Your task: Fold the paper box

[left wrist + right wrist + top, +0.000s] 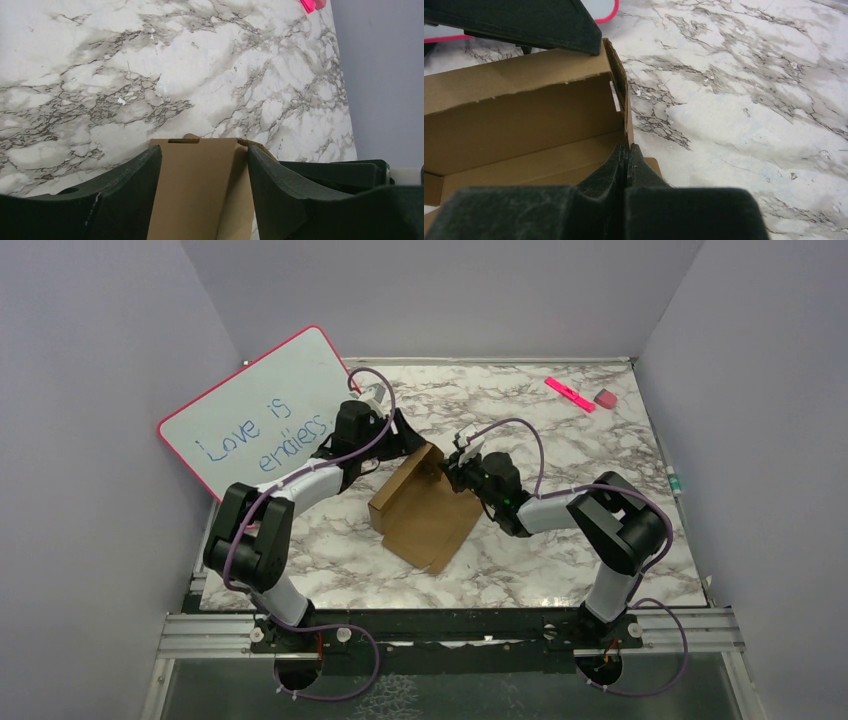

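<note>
L pincer [202, 150] wide, astride flap of brown cardboard mailer box [430, 515], 11 o'clock | R pincer [626, 150] closed, 2 o'clock corner | tip: nip flap square, fold on crease, R bracing.

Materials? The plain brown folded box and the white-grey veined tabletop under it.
Plain brown folded box: thin cardboard, matte, unprinted; sharp creases, a cut slot and rough perforated edge show. White-grey veined tabletop: marble pattern, smooth with faint sheen; probably printed laminate or film, though stone can't be excluded.

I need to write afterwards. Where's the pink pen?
In the top view, the pink pen lies on the table's far right, beside a small pinkish block, well beyond the paper box.
</note>
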You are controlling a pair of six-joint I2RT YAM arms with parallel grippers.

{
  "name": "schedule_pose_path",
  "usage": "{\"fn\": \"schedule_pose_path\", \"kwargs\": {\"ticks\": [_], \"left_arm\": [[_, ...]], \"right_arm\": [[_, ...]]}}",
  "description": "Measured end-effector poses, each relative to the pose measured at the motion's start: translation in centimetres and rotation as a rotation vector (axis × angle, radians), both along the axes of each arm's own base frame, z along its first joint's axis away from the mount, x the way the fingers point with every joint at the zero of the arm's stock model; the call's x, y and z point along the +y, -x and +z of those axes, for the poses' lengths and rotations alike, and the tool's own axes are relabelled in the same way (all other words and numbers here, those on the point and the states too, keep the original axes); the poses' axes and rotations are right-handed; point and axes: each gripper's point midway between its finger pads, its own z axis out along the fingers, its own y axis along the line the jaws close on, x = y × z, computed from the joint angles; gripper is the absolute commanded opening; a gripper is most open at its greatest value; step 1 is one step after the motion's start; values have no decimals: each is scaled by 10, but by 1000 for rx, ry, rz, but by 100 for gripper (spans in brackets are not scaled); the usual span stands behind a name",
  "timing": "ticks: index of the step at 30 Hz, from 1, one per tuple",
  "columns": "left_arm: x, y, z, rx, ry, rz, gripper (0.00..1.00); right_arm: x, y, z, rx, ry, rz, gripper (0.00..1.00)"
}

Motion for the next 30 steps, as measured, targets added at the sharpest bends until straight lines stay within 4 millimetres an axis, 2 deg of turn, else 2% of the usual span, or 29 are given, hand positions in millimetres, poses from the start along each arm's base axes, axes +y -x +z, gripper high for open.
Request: {"fn": "schedule_pose_path", "kwargs": {"ticks": [3, 9, 17, 24, 30], "left_arm": [[-4, 0, -4, 2, 3, -8, 59], [-9, -2, -2, -17, 11, -16, 59], [-11, -6, -2, -29, 23, -14, 66], [-16, -6, 1, -32, 56, -9, 67], [-23, -9, -12, -6, 73, -6, 64]], "right_arm": [[0, 0, 0, -6, 8, 2, 1], [0, 0, 0, -11, 14, 9, 2], [1, 1, 0, -17, 19, 20, 2], [2, 1, -1, -19, 18, 24, 2], [2, 1, -1, -21, 17, 25, 2]]}}
